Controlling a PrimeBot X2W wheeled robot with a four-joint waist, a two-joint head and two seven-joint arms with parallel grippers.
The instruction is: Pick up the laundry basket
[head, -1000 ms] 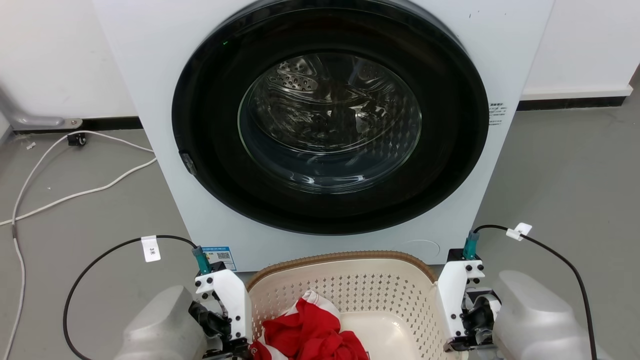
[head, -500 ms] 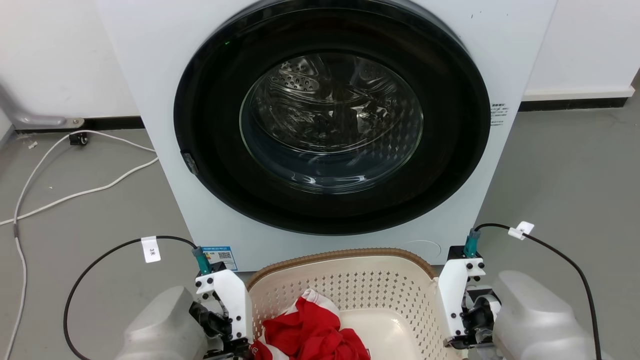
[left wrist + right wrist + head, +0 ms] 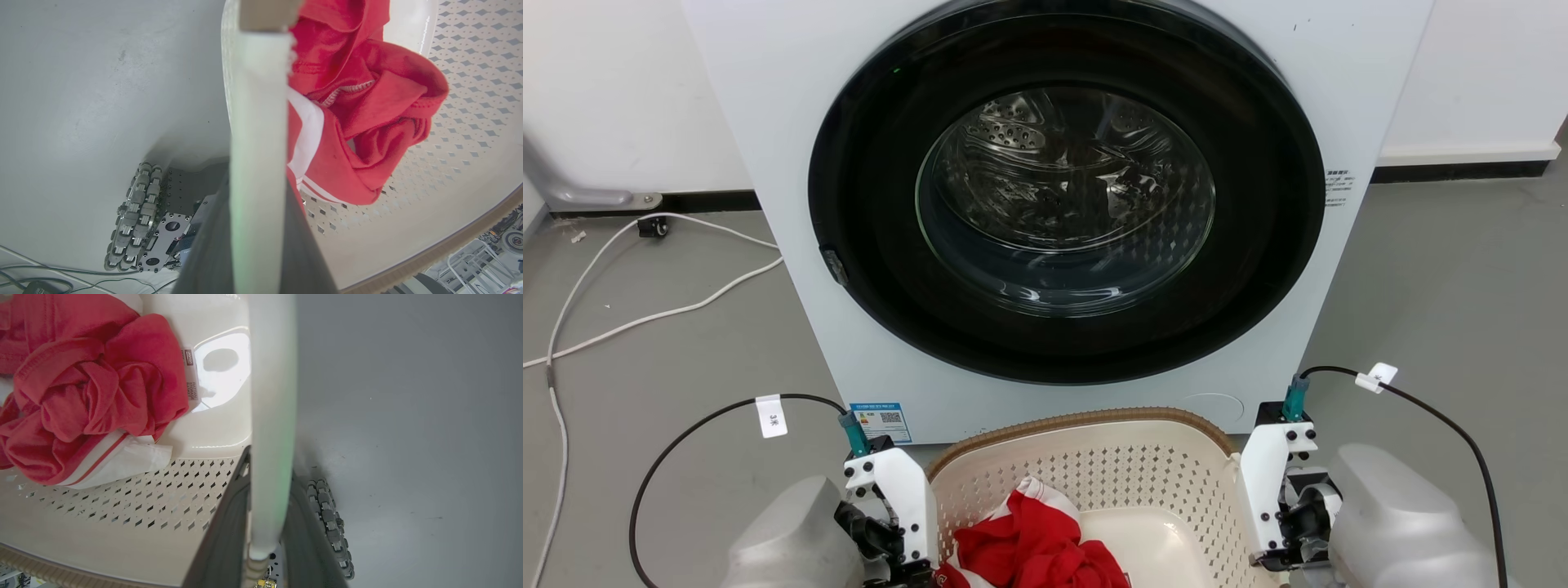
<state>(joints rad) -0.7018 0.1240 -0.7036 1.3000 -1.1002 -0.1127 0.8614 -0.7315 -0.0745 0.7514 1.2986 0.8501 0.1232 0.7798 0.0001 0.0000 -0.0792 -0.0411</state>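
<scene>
Two tools are recorded. The left tool is closed on one white handle of the laundry basket. The right tool is closed likewise on the second handle. One basket is placed between them, just before one washing machine. One bundle of red and white cloth is lodged inside. Both grips and one ribbed wheel apiece are shown in the wrist views. The machine and two tagged black cables are shown in the head view.
</scene>
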